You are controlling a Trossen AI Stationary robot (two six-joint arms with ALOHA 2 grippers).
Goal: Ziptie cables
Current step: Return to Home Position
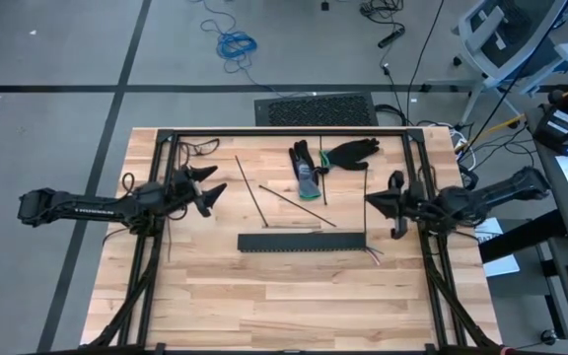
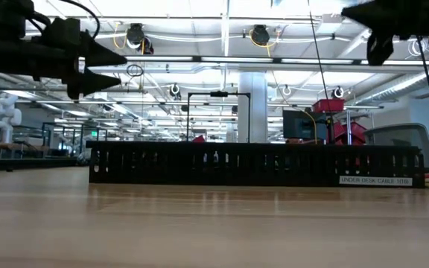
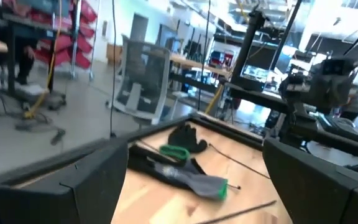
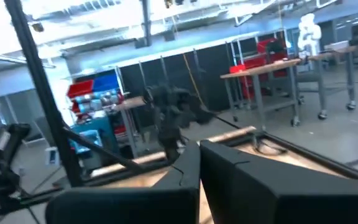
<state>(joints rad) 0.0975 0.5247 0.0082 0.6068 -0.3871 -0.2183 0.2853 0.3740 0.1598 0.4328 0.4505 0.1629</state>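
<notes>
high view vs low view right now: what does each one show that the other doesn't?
Only the high view: the loose zipties lying on the wood and the gloves at the table's far side.
Only the low view: the slotted side wall of the black cable duct, the white label near its right end, and the room behind.
Both: the duct lying on the table, with the left gripper open and the right gripper shut, each held above the table and touching nothing.
</notes>
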